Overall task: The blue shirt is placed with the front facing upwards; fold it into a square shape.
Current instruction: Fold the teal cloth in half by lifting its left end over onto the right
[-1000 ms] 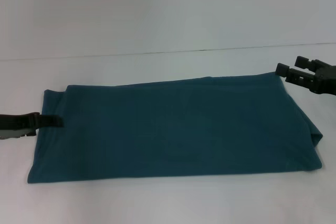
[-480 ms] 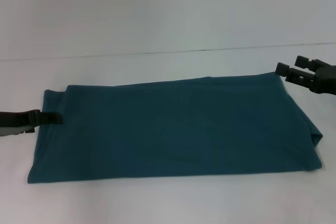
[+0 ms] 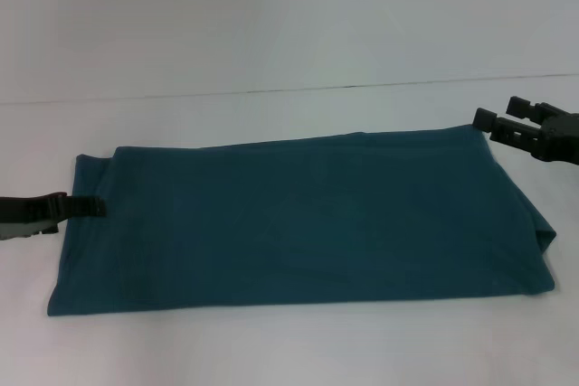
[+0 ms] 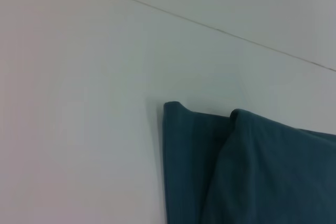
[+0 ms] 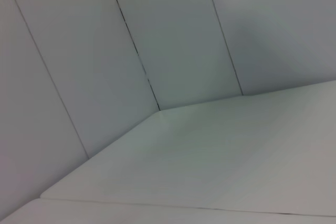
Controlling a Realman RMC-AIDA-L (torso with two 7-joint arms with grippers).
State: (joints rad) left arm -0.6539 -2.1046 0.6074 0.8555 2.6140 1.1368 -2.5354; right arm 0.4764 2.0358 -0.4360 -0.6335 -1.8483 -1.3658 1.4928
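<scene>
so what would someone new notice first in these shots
The dark teal-blue cotton shirt, already folded into a long flat band, lies across the middle of the white table. The black left gripper rests at its left edge. The black right gripper, fingers apart, hangs by its far right corner.

no readable text, labels or signs; blue shirt [image 3: 308,219] shows plain fabric.
</scene>
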